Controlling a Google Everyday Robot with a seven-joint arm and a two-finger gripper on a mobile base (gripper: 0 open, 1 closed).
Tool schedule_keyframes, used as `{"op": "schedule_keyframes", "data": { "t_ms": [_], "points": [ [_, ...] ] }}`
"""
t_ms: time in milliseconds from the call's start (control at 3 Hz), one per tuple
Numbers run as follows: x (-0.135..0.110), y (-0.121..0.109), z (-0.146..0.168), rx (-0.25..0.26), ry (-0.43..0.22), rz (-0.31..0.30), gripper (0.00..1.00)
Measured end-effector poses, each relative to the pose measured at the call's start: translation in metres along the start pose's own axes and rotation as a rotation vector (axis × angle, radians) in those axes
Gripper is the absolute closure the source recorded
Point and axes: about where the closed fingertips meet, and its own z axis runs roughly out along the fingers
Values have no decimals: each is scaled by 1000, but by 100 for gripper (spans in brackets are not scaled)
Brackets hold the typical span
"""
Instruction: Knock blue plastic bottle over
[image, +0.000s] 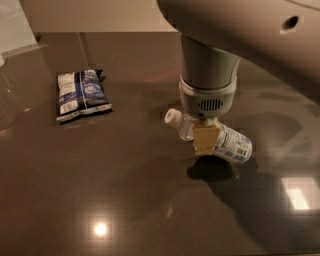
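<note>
We logged the gripper right of the middle of the camera view, hanging from a thick grey wrist that came straight down out of the arm's pale housing across the top of the view. A small vent grille showed on the wrist's lower collar. The gripper's tan tip lay across the front of the blue plastic bottle, covering it about a third of the way along from the cap. We could not tell whether the gripper was clamped on the bottle or only against it, nor how wide it stood, since the bottle and wrist hid the rest. The bottle was on its side, not upright, its long axis running from upper left to lower right. Its white cap pointed up and left, and its labelled body and base stuck out to the right of the gripper. A dark shadow sat on the table just below bottle and gripper; the bottle was above the surface, not resting on it. The table was dark brown and glossy, with a round glint of light near the lower left and a square one at the lower right. Well apart from the bottle, toward the upper left, a blue-and-white snack packet lay flat on the table.
</note>
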Motion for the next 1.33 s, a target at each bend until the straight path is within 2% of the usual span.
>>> {"op": "schedule_keyframes", "data": {
  "t_ms": [333,667,1000,1333],
  "points": [
    [-5,-1,9,-10,4,-13,12],
    [-8,0,15,-15,5,-25,0],
    [-1,1,23,-25,-31,-9,0],
    [-1,1,23,-24,-31,-9,0]
  ]
}}
